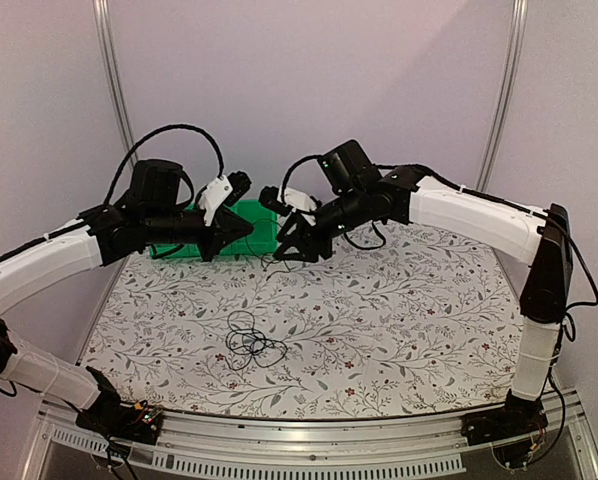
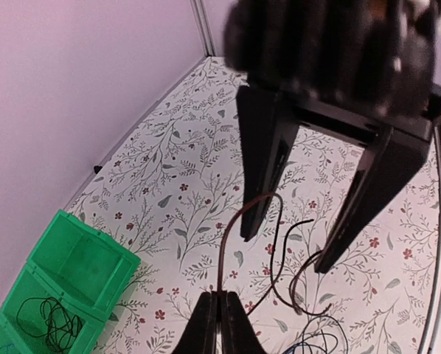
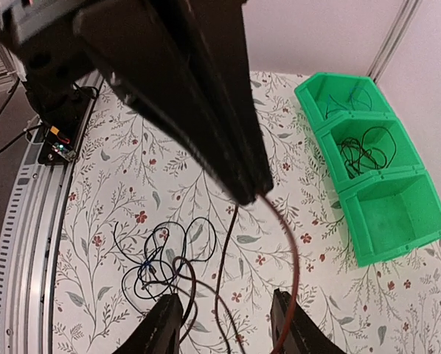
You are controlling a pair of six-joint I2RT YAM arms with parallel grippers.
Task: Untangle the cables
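Green bin [image 1: 261, 228]: seen from above only as a strip behind the two claws; its three compartments are shown in full by the wrist views alone.
Bin contents: coiled black wires [image 3: 364, 151] are held in the middle compartment, made out from both wrist cameras but not from above.
Left claw [image 2: 219, 299]: clenched, its fingers pressed together on a red-brown wire [image 2: 222, 254] that rises from the tips and loops over.
Right claw [image 3: 224, 296]: released, its fingers held well apart; nothing is gripped.
Wire path: from the right wrist camera the red-brown wire is seen hanging from the left claw's tip in two strands that pass down between the right claw's fingers; whether a strand touches a finger cannot be told.
Claw to claw: the tips are held near each other, raised above the bench [image 1: 399, 320]; from above they are two dark shapes with a small gap between.
Cables [image 1: 247, 342]: a loose tangle is laid on the bench, below both claws and on the arm-base side of them; a blue strand in it is picked out by the wrist views.
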